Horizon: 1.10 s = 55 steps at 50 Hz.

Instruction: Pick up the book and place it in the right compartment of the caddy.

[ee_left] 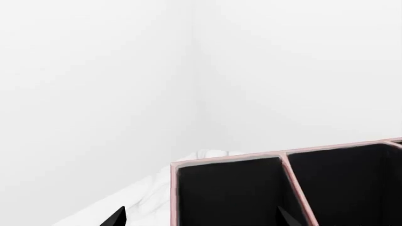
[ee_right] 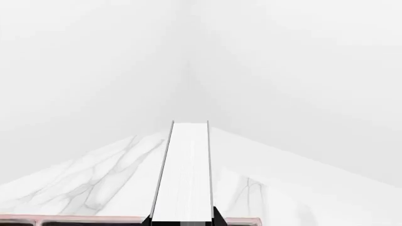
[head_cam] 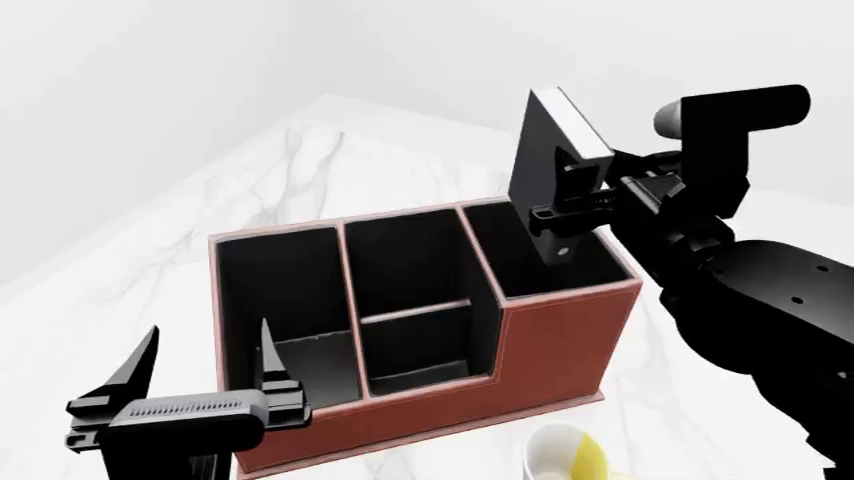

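Observation:
The reddish-brown caddy (head_cam: 561,345) stands mid-table with its black insides showing. My right gripper (head_cam: 571,215) is shut on the black book (head_cam: 541,165), which hangs tilted with its lower corner over the right compartment (head_cam: 527,255). The right wrist view shows the book's white page edges (ee_right: 183,174) between the fingers (ee_right: 219,218), above the caddy's rim (ee_right: 63,219). My left gripper (head_cam: 207,350) is open at the caddy's left end, one finger (head_cam: 271,360) over the left section. Its wrist view shows the caddy's rim (ee_left: 229,162) and dark fingertips (ee_left: 116,217).
A white-and-yellow mug (head_cam: 567,455) sits just in front of the caddy, below my right arm (head_cam: 761,300). The white marble table (head_cam: 307,170) runs back to a corner, with plain white walls behind it.

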{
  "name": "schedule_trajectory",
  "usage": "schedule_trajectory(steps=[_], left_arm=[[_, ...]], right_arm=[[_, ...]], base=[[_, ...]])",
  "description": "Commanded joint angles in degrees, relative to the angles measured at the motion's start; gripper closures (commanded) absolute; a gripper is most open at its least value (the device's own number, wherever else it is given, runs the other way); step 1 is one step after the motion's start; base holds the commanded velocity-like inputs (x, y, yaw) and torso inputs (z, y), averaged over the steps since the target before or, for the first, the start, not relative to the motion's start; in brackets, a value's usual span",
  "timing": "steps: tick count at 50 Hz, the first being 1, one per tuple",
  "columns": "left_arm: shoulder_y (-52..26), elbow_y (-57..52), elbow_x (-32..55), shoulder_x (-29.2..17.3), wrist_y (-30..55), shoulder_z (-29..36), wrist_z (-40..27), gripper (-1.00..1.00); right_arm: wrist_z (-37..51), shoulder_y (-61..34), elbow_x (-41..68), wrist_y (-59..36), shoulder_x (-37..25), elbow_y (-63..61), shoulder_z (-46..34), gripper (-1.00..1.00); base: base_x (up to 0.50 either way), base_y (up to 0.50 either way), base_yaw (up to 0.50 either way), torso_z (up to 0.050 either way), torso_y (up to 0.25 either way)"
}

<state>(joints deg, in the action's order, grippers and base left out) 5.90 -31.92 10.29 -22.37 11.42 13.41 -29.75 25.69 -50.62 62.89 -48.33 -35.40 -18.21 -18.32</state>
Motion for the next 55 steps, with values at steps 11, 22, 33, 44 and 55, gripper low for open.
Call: schedule_trajectory(steps=[11, 22, 33, 44, 55], left_arm=[[-0.3, 0.4, 0.3, -0.1, -0.1, 0.2, -0.2, -1.00], [-0.2, 0.2, 0.4, -0.2, -0.1, 0.3, -0.3, -1.00], [-0.1, 0.0, 0.7, -0.4, -0.1, 0.3, -0.5, -1.00], [-0.1, 0.0, 0.8, -0.5, -0.1, 0.4, -0.6, -1.00], [-0.2, 0.1, 0.9, -0.6, -0.2, 0.5, -0.7, -1.00]], right_arm=[[-2.5, -0.3, -4.5, 1.4, 0.5, 2.6, -0.6, 1.00], [-3.4, 0.2, -5.8, 2.4, 0.7, 4.4, -1.3, 1.00], [-3.8, 0.6, -6.1, 2.6, 0.7, 4.8, -1.9, 1.00], [-4.4, 1.7, -6.7, 3.4, 0.8, 5.2, -2.4, 1.00], [-5.3, 2.0, -7.8, 4.4, 1.1, 6.5, -3.1, 1.00]], base=[[0.00, 0.00, 0.00, 0.000, 0.002], [0.00, 0.00, 0.00, 0.001, 0.001], [0.00, 0.00, 0.00, 0.000, 0.002], [0.00, 0.00, 0.00, 0.000, 0.001], [0.00, 0.00, 0.00, 0.001, 0.002]])
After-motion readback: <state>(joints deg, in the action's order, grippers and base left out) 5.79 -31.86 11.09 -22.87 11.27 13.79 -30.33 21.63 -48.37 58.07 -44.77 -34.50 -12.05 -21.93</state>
